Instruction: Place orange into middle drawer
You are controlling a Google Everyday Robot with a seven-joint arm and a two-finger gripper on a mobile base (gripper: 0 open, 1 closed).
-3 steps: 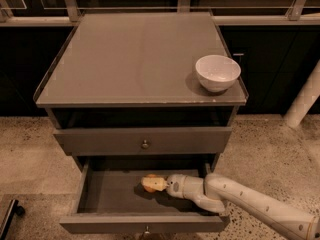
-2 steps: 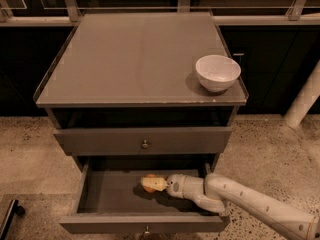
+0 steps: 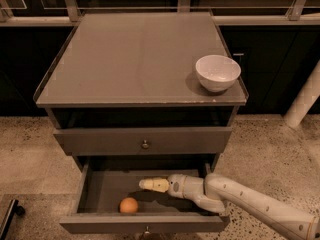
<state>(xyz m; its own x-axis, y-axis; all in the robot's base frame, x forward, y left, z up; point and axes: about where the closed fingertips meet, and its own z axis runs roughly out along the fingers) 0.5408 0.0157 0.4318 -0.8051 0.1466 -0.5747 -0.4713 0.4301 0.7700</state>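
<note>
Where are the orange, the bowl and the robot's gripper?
orange (image 3: 129,205), camera view: its middle.
bowl (image 3: 218,82), camera view: its outer wall.
gripper (image 3: 145,184), camera view: its tip, inside the open drawer (image 3: 100,223).

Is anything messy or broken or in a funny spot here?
Nothing looks spilled or broken. The small round orange lies in the pulled-out lower grey drawer, apart from the robot's gripper inside it. The white bowl sits upright on the cabinet top.

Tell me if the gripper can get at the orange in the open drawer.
Probably yes: the gripper sits inside the open middle drawer, close to the orange, with nothing between them.
</note>
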